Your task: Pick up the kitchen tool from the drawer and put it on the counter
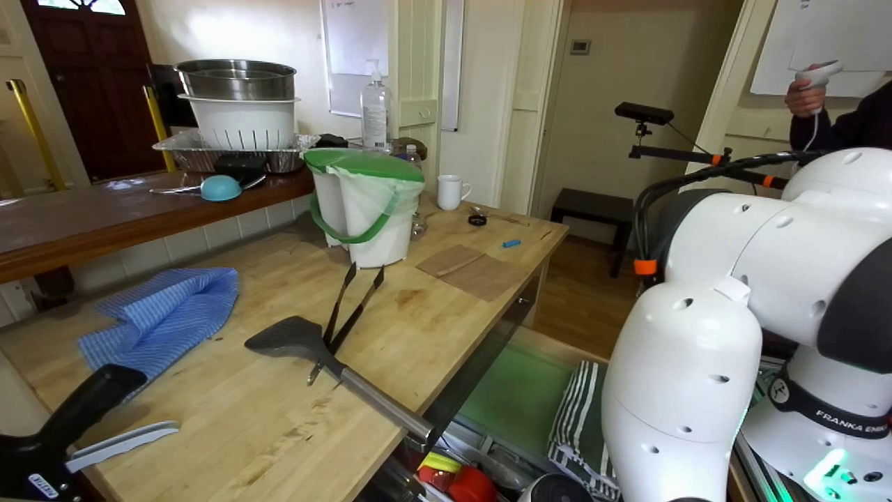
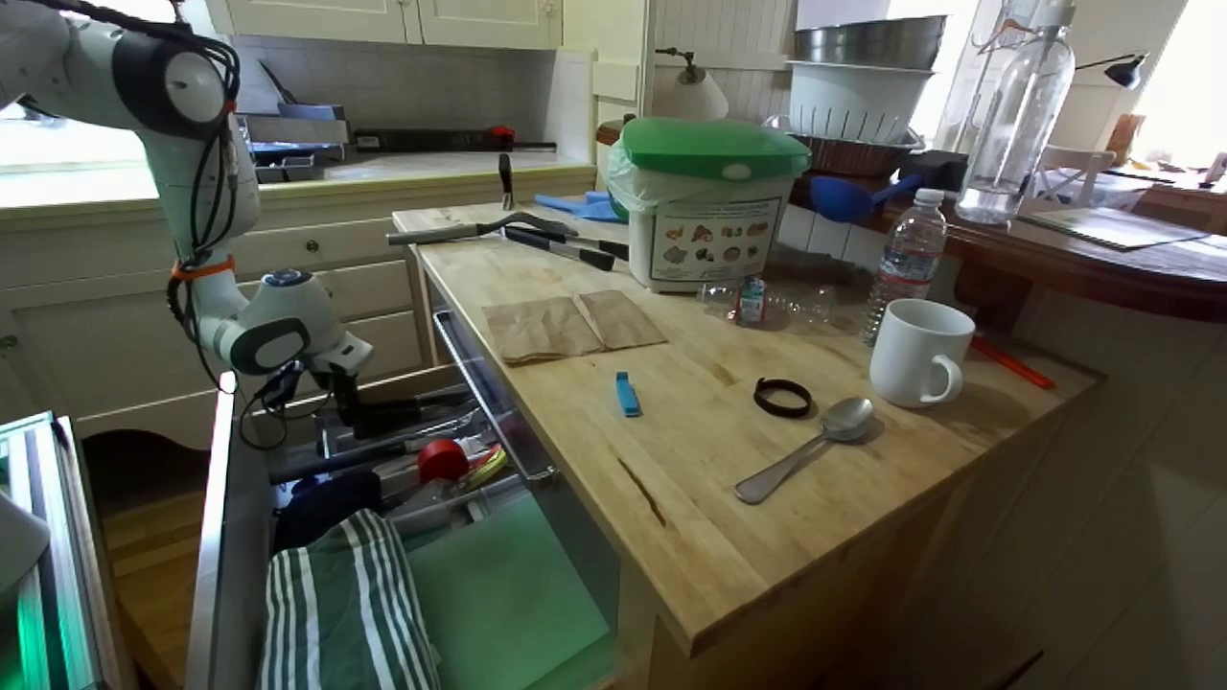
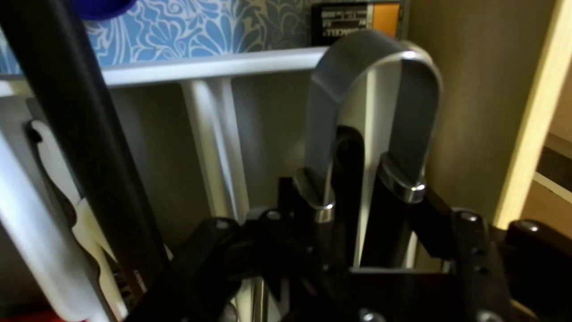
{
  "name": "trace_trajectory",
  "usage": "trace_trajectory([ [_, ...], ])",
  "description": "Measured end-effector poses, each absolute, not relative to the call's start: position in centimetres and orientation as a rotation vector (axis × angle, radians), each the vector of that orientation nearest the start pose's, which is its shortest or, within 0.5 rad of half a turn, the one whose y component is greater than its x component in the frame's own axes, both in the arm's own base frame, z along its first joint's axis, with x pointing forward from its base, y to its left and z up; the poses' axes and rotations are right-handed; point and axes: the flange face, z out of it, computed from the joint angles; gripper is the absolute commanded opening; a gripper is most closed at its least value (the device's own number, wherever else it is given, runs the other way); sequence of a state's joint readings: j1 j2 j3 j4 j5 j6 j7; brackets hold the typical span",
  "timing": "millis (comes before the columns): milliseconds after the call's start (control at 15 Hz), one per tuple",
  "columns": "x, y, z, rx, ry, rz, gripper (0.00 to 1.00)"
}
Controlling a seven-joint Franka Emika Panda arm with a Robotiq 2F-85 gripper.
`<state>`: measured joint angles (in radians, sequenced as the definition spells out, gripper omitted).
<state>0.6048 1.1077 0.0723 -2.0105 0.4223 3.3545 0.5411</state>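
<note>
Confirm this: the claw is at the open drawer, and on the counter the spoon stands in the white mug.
Wrong about the spoon: an exterior view shows it lying on the counter beside the mug. The claw is at the open drawer.

The drawer (image 2: pixel 237 556) offers open room above its green liner (image 2: pixel 513 585) in an exterior view — striped cloth (image 2: pixel 345 604) crowding left, counter (image 2: pixel 700 450) blocking right.

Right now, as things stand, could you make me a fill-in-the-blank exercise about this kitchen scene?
The bucket has a ____ lid.
The two-tone cloth in the drawer has a pattern of ____.
The spatula's handle juts past the ____ of the counter.
In the wrist view, the gripper has one finger on each ____ of the tongs.
Missing words: green; stripes; edge; side.
</note>
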Motion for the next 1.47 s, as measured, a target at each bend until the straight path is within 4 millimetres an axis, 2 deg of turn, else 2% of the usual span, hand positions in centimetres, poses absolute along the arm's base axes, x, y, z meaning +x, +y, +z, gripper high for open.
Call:
trace_trajectory([
  [333,39.8,27.9,-1.0,-2.951,0.449,-0.240,0.39],
  [800,35.7,25.8,8.5,-2.867,0.429,-0.462,0.39],
  [1200,34.5,25.2,16.5,-2.764,0.437,-0.601,0.39],
  [1467,34.5,25.1,19.9,-2.747,0.412,-0.554,0.39],
])
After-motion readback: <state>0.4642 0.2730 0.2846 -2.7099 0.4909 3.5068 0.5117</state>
